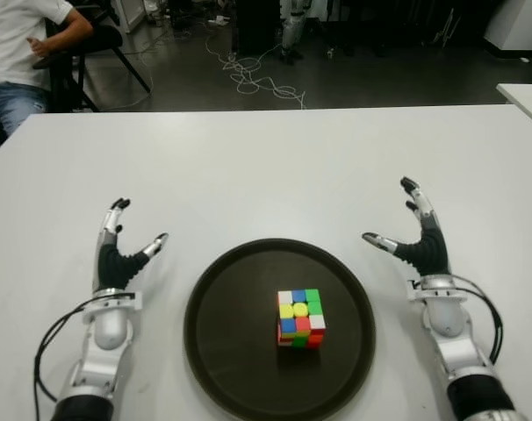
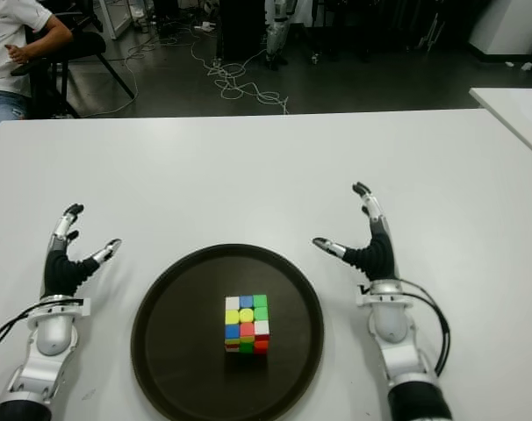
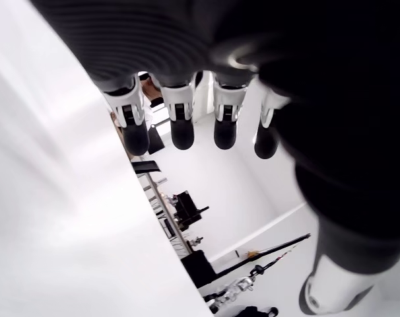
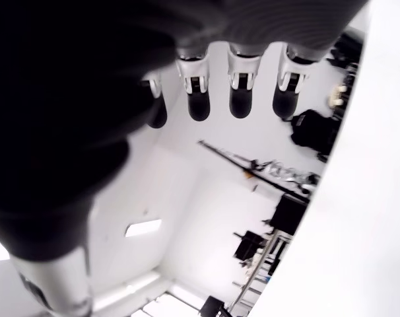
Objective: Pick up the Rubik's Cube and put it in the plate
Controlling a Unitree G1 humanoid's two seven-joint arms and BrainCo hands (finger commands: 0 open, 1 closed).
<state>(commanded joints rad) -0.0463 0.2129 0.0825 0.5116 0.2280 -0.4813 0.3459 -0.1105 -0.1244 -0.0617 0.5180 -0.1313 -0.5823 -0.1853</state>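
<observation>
The Rubik's Cube (image 1: 301,318) sits upright inside the round dark plate (image 1: 222,333), slightly right of its centre, with no hand touching it. My left hand (image 1: 118,254) is over the white table to the left of the plate, fingers spread and holding nothing. To the right of the plate is my right hand (image 1: 415,235), likewise open with its thumb pointing toward the plate rim. In the wrist views the fingers (image 3: 181,124) of the left hand and the fingers (image 4: 239,92) of the right hand are extended and empty.
The white table (image 1: 266,167) stretches far ahead of the plate. A person (image 1: 20,44) sits on a chair beyond the far left corner. Cables (image 1: 253,74) lie on the dark floor behind. Another white table edge (image 1: 529,96) shows at far right.
</observation>
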